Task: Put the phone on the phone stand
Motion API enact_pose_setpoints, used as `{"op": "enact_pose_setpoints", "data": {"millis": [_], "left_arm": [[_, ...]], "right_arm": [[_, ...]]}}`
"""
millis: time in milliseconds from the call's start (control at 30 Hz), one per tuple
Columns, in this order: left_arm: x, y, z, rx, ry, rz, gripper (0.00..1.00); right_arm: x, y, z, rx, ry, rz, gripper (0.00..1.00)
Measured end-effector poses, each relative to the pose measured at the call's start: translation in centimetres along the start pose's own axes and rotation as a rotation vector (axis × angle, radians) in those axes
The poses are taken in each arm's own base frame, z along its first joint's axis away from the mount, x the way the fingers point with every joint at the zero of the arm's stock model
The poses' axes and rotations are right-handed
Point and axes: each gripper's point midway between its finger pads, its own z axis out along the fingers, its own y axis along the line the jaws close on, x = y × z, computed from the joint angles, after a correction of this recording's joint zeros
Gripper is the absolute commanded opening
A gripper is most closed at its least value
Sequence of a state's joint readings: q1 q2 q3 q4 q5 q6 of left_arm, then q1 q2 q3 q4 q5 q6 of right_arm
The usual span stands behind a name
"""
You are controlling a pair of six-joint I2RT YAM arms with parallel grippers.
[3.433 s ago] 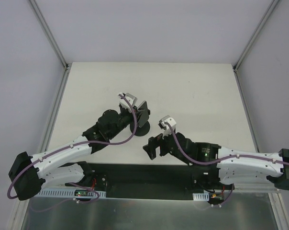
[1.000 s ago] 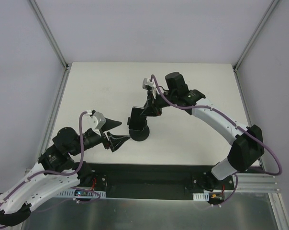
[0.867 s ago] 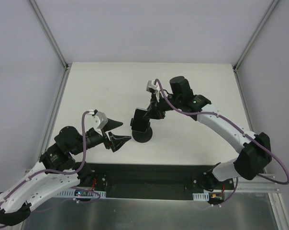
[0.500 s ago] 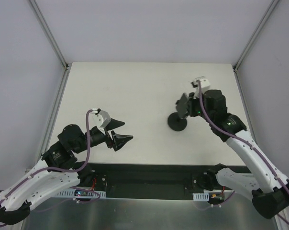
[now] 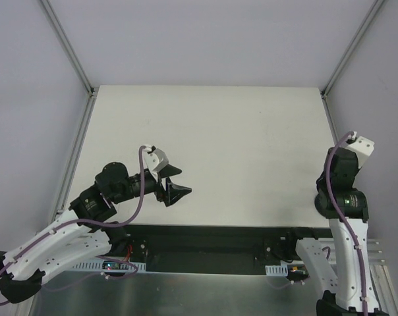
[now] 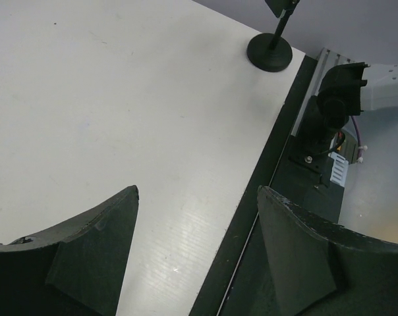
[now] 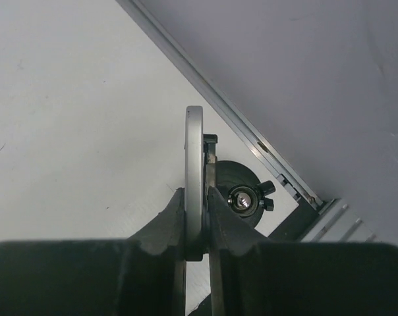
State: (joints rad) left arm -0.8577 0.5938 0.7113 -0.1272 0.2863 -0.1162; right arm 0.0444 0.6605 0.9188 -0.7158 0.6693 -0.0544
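Two tools to log. Which one has the phone? (M.)

Held in the right tool, jaws pinched narrow on it. It shows edge-on as a thin, silver-rimmed slab standing upright. The left tool is spread wide with nothing in it, hovering over the tabletop by the near edge, left of middle. (K.)

Where is the phone stand? (M.)

By the near-right corner, close to the rail along the right edge. From the right wrist, its round base shows below and just beside the phone. (K.)

Step in hand? (M.)

Judged: setting down the stand, with the phone already on it. The phone is on the stand and the grip is not released. (K.)

Next move? (M.)

Finish setting the stand down, then widen the right jaws slowly with no sideways pull. The stand looks light and sits near the edge, so a nudge could tip or slide it. The left tool is well apart and could steady the base if wanted. (K.)
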Motion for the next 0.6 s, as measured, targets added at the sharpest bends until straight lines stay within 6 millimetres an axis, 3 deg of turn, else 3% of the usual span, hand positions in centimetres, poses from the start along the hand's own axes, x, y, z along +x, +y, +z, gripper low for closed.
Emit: {"op": "enact_pose_setpoints", "data": {"millis": [267,300,333,400,433,500,533,600], "left_arm": [[-0.4,-0.8,0.7,0.052,0.003,-0.003,0.71],[-0.5,-0.8,0.8,0.055,0.002,-0.003,0.71],[-0.5,-0.8,0.8,0.055,0.000,-0.004,0.71],[-0.6,-0.9,0.8,0.057,-0.004,-0.006,0.72],[-0.6,-0.9,0.8,0.058,-0.004,-0.007,0.72],[-0.6,-1.0,0.8,0.060,-0.003,-0.014,0.72],[-0.6,-1.0,0.8,0.063,-0.003,-0.017,0.72],[-0.6,-1.1,0.8,0.069,-0.002,-0.021,0.72]], "right_arm": [[0.3,-2.0,0.7,0.090,0.020,0.125,0.04],[0.3,-2.1,0.8,0.094,0.020,0.132,0.10],[0.3,-2.2,0.8,0.097,0.021,0.135,0.25],[0.4,-2.2,0.9,0.101,0.020,0.140,0.44],[0.3,-2.0,1.0,0.097,0.017,0.148,0.68],[0.2,-1.9,1.0,0.089,0.014,0.150,0.92],[0.2,-1.8,1.0,0.086,0.013,0.153,0.97],[0.2,-1.8,1.0,0.082,0.014,0.148,0.97]]}}
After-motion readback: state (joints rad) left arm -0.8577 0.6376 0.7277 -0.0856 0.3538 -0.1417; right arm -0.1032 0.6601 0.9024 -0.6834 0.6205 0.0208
